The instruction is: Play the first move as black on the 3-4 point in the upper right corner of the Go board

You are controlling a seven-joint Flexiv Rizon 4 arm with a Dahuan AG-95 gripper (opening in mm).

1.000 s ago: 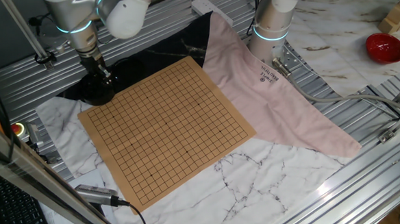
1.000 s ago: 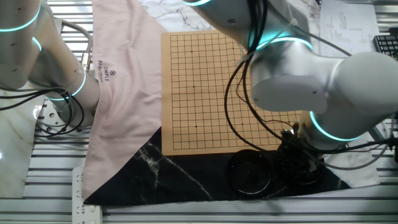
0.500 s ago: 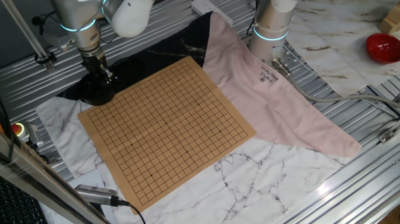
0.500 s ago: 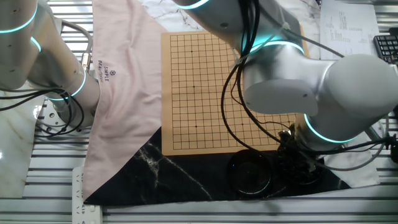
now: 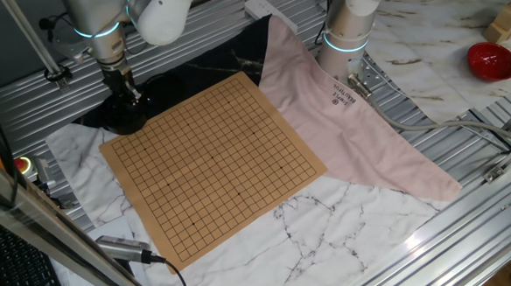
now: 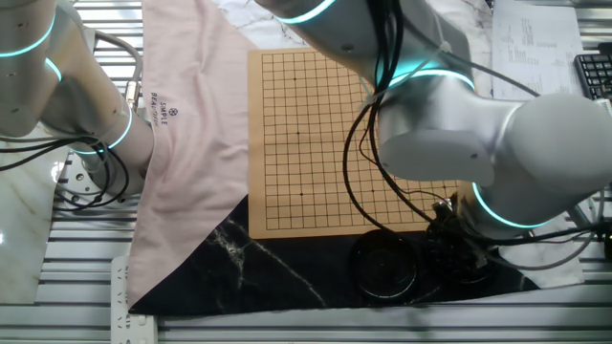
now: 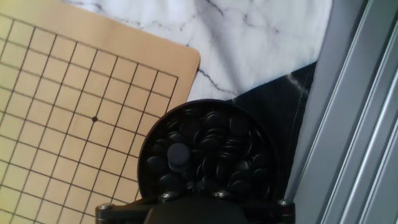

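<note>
The tool is hovering over the round black bowl of glossy black stones beside the empty tan wooden Go board, its finger spread impossible to tell, so picking and placing a stone are both remaining.

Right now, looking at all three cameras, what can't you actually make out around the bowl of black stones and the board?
- Jaws: in the hand view the fingers are out of frame; only the dark housing shows at the bottom edge.
- gripper: both fixed views show it as a small dark shape, open or shut unreadable.
- bowl of black stones: its near rim is cut off by the housing.
- Go board: the arm covers its right side in the other fixed view.
</note>
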